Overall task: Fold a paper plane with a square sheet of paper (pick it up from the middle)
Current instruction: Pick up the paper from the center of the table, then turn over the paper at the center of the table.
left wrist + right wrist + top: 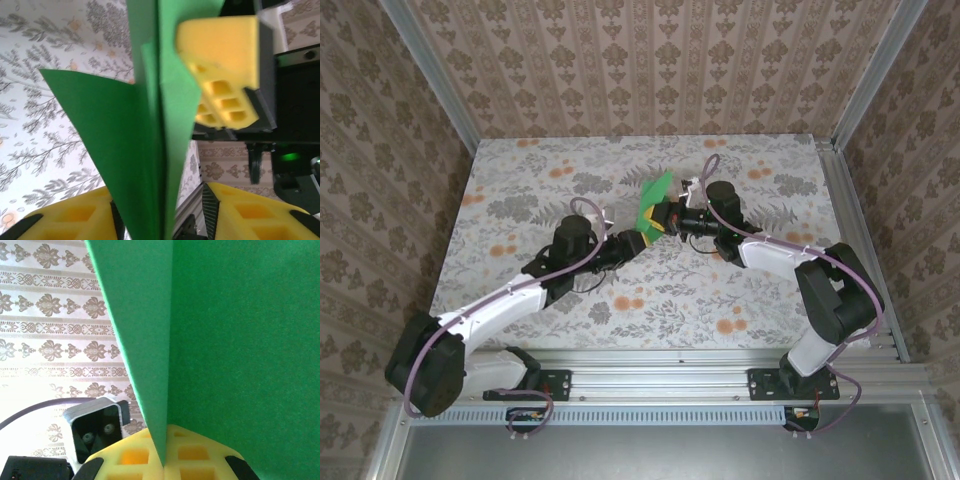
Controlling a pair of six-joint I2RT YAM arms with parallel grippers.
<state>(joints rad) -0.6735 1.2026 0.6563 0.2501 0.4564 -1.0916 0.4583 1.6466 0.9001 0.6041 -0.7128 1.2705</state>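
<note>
Patterned wallpaper walls (640, 60) closed in three sides of the table (520, 200), whose top carried a grey-and-orange floral print. An aluminium rail (720, 365) ran along the near edge, with both arm bases bolted to it. The left arm (500, 310) reached from the near left corner up and to the right, and the right arm (820, 290) bent up from the near right and turned back to the left, so the two met nose to nose over the middle of the table.

The folded green paper (655, 200) stood between them, raised off the tabletop and fanning up and away from the two claws in the top view. From the left wrist it appeared as several creased layers standing on edge, one triangular flap spreading out to the left.

The right gripper (164, 460) was clamped on the paper: in its own wrist view the yellow pads (135, 460) met at the bottom with the crease pinched between them and the green sheet rising over most of the view. From the left wrist, one of its yellow fingers (220, 55) pressed flat against the right face of the paper.

The left gripper (160, 220) had its jaws apart on either side of the paper's lower edge. Its left pad (65, 220) lay close against the sheet, while a gap showed between the paper and the right pad (260, 215), so it was not pinching
</note>
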